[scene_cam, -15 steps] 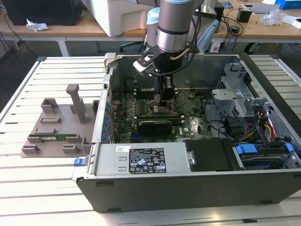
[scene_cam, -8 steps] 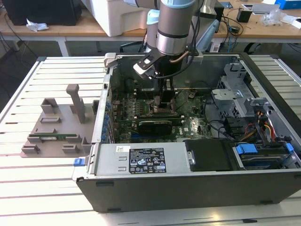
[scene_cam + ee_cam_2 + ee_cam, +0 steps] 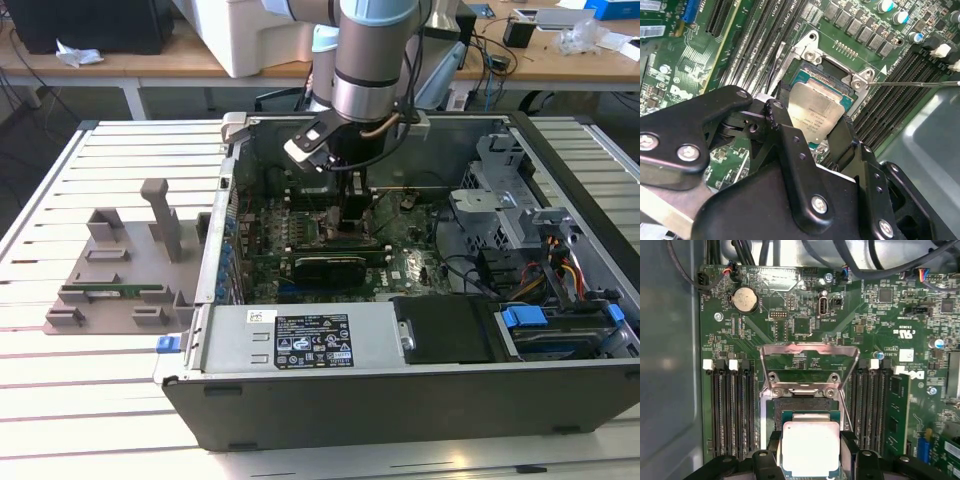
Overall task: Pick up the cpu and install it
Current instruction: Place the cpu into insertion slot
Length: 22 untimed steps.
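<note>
The cpu (image 3: 811, 447), silver lid w/ a thin green edge, sits between the gripper (image 3: 811, 462) fingers directly over the socket (image 3: 800, 406), covering the part of it nearest the gripper; can't tell whether it's seated or a touch above. The gripper is closed down to cpu width, fingers (image 3: 774, 457) against two opposite edges, nothing else in hand. Handling, by my read: light, stiff, flat pkg. The lid is slick metal, so the edges are the place to hold. Underside contacts and socket pins are prob. fragile, so no tilt or sliding. The first wrist view gives the straight-down look: load plate (image 3: 810, 352) swung up on the socket's far side, memory slots (image 3: 730, 410) flanking the socket, coin cell (image 3: 745, 300) well beyond it. The second wrist view gives the slanted look along the fingers (image 3: 785, 127) and shows the thin lever wire (image 3: 920, 84) beside the socket. The exterior view alone shows the arm reaching down into the open PC case (image 3: 380, 410).
</note>
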### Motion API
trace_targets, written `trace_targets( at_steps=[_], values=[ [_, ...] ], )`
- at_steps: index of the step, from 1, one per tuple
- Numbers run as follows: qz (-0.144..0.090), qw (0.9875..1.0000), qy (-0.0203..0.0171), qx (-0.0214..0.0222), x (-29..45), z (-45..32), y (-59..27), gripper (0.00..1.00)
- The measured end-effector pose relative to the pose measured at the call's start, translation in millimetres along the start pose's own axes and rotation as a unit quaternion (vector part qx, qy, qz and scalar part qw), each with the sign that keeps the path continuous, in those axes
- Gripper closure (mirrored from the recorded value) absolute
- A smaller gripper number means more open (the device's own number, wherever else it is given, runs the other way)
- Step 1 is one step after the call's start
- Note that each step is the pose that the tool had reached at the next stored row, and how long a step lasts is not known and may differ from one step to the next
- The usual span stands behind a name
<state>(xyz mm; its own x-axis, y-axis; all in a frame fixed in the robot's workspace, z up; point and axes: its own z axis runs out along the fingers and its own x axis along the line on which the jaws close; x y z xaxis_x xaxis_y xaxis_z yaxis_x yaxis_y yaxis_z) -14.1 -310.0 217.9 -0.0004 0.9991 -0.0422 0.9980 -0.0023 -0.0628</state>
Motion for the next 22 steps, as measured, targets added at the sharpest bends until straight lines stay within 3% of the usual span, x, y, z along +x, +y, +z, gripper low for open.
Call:
trace_targets(
  at_steps=[6,18,20,22],
  values=[
    [0.000,1.0000,0.0000,0.0000,0.9,13.1,1.0,0.45],
    [0.000,1.0000,-0.0002,0.0000,4.2,19.3,1.3,0.45],
    [0.000,1.0000,-0.0002,0.0000,4.2,19.3,1.3,0.38],
    [0.000,1.0000,-0.0002,0.0000,4.2,19.2,1.3,0.38]
  ],
)
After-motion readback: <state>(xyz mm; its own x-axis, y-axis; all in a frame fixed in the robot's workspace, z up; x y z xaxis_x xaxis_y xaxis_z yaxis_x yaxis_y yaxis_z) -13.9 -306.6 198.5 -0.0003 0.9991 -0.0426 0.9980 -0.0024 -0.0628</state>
